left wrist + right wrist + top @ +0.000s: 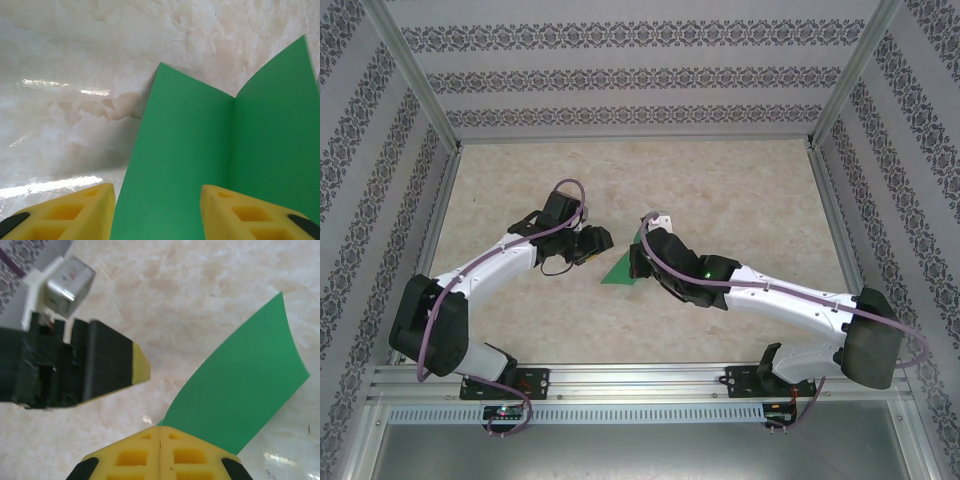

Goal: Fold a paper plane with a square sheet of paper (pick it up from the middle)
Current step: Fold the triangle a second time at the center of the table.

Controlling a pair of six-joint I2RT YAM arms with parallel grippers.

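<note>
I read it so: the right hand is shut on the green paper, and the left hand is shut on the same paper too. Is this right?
Not quite. The right hand is indeed shut on the green paper, but the left hand is open, not shut on it. The left wrist view shows its fingers standing apart, with the paper showing between them.

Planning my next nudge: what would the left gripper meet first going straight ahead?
The creased green paper, reaching between its parted fingers; the right gripper pinching it sits beyond, though depth is unclear.
</note>
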